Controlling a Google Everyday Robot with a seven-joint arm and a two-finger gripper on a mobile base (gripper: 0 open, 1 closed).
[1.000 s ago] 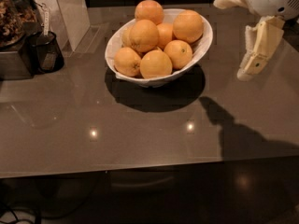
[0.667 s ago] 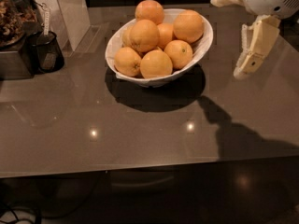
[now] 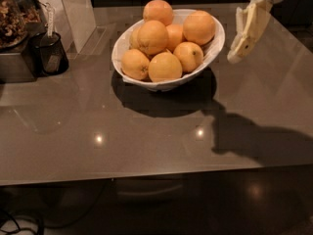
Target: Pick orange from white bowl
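Leftward of the tool (image 3: 246,32), which hangs just beside the right rim of the white bowl (image 3: 146,83), sits the orange (image 3: 199,27); the tool is apart.

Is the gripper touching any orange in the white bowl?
No, the cream two-finger gripper hangs right of the wide glossy white bowl, clear of its round oranges.

Dim, glary; end effector (image 3: 226,19) upper right

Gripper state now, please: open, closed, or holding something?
Gripper: just right of the white bowl, nothing visibly held; open.
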